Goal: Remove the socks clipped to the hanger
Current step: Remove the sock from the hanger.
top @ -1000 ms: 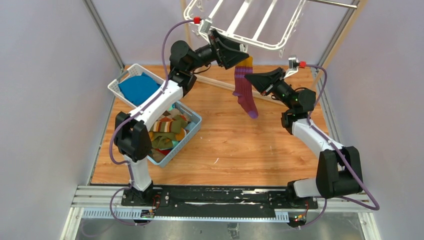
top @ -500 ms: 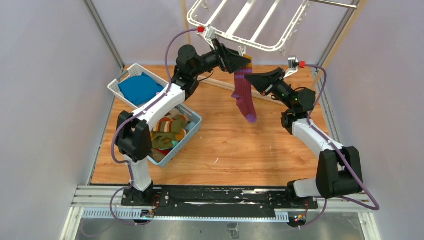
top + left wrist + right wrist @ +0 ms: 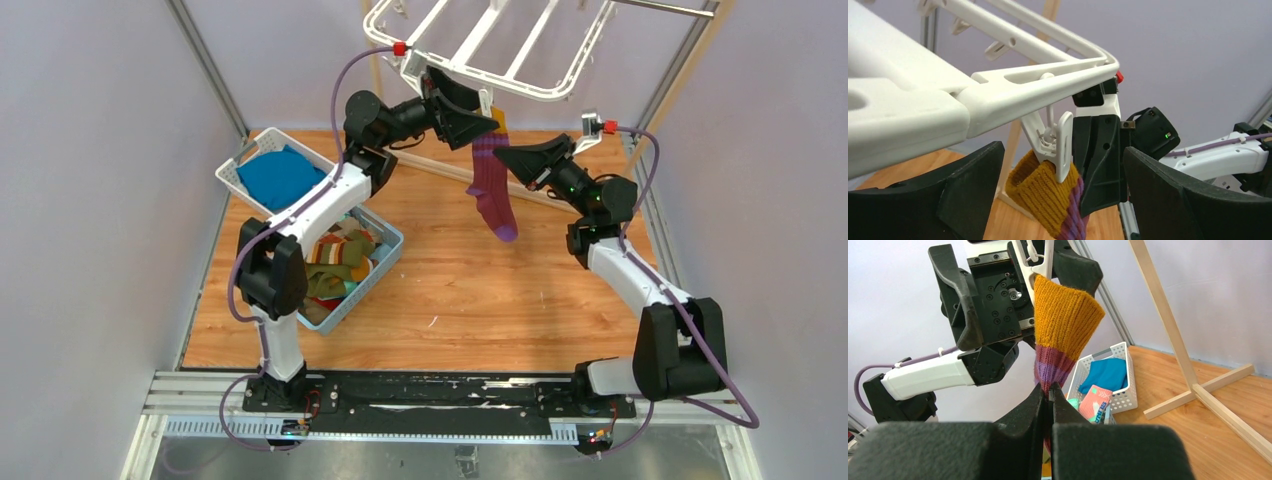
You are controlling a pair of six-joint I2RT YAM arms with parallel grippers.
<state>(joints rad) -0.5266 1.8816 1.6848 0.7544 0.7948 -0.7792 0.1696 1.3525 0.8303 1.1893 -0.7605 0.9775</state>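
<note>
The hanger (image 3: 535, 94), cut off by the top edge, is seen above the table's (image 3: 450, 300) far edge w/ one sock (image 3: 490, 185) clipped by its mustard cuff at the near rail, the R gripper (image 3: 1049, 397) pinched shut on the sock's purple leg, the L gripper (image 3: 478, 118) spread wide around the clip (image 3: 1064, 145), nothing held, contact unclear.

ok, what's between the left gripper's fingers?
Left wrist view: a white plastic hanger clip pinching the mustard-yellow knitted cuff of the purple striped sock, inside the open left gripper.

Bright, even light all round, shadows soft and faint; nearest the left wrist lens the hanger (image 3: 908, 112) blurs.
</note>
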